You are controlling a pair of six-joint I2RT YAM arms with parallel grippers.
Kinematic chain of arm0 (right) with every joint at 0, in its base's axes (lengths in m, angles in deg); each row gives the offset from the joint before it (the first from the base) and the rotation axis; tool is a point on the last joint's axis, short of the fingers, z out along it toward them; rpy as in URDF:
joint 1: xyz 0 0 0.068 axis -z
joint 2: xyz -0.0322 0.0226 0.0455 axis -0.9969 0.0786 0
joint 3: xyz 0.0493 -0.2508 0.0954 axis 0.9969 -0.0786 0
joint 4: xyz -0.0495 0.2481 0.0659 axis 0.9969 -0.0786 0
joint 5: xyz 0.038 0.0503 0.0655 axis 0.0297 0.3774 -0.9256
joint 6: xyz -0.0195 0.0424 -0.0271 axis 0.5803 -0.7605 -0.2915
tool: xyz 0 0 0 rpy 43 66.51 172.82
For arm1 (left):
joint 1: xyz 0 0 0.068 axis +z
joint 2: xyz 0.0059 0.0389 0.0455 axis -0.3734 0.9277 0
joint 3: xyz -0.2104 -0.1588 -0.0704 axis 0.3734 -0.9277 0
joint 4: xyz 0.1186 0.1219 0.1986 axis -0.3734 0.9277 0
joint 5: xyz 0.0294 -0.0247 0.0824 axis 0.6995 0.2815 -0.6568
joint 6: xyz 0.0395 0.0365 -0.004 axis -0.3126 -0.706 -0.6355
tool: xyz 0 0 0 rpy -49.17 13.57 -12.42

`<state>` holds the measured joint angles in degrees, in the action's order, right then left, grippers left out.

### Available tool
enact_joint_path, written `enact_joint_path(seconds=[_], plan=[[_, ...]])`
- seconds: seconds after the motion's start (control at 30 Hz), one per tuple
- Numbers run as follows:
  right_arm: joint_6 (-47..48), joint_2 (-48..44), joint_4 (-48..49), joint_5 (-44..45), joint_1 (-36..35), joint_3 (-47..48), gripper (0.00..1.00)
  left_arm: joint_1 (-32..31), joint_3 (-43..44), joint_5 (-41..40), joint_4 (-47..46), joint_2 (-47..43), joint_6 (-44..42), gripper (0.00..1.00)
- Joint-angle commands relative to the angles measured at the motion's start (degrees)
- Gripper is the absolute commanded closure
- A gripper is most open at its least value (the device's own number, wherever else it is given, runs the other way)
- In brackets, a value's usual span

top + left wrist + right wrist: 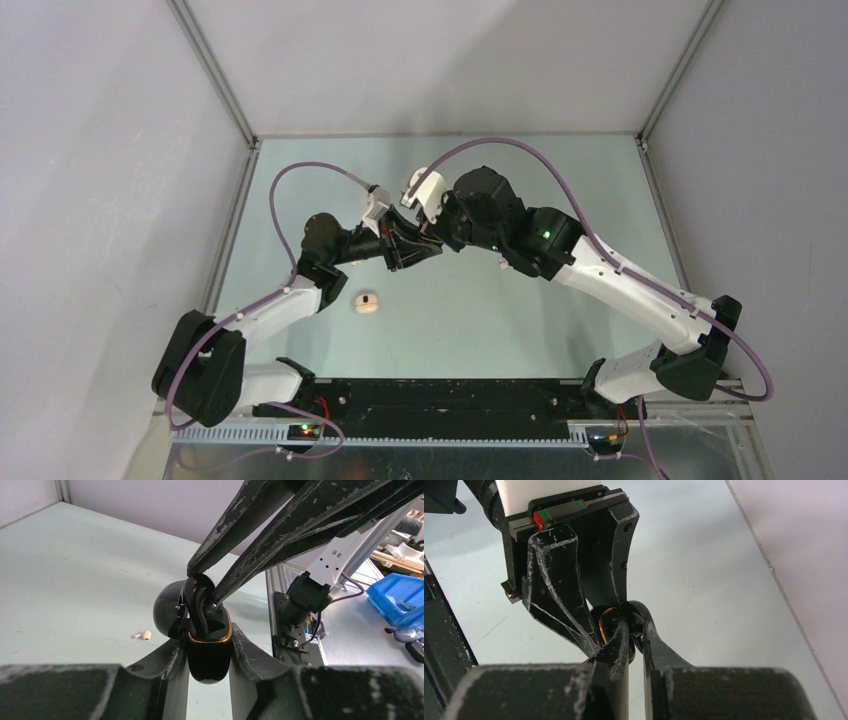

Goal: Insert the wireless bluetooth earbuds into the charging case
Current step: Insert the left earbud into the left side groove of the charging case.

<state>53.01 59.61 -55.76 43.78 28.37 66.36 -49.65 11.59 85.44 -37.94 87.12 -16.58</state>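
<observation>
My left gripper (210, 652) is shut on a glossy black charging case (210, 660) with a gold rim. Its lid (167, 607) is open and the case is held above the table. My right gripper (636, 630) comes in from above, shut on a black earbud (199, 600) whose lower end sits in the case's opening. The two grippers meet at mid-table in the top view (415, 247). A cream-white earbud (145, 635) lies on the table. A small beige pebble-shaped case with a dark spot (367, 302) lies on the table near the left arm.
The table (520, 320) is pale green, with grey walls on three sides. A black rail (450, 400) carrying the arm bases runs along the near edge. Blue bins (397, 597) stand beyond the table edge.
</observation>
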Motion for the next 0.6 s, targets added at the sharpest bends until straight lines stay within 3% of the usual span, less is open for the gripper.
enact_joint_path(seconds=[0.0,0.57], plan=[[-4.46,-0.49,-0.11,-0.4,-0.76,1.39,0.95,-0.22,2.74,-0.11,-2.86,-1.64,0.08,0.99],[-10.61,0.8,0.11,2.52,1.17,0.44,0.93,0.55,1.94,-0.18,-5.34,-2.52,0.49,0.99]])
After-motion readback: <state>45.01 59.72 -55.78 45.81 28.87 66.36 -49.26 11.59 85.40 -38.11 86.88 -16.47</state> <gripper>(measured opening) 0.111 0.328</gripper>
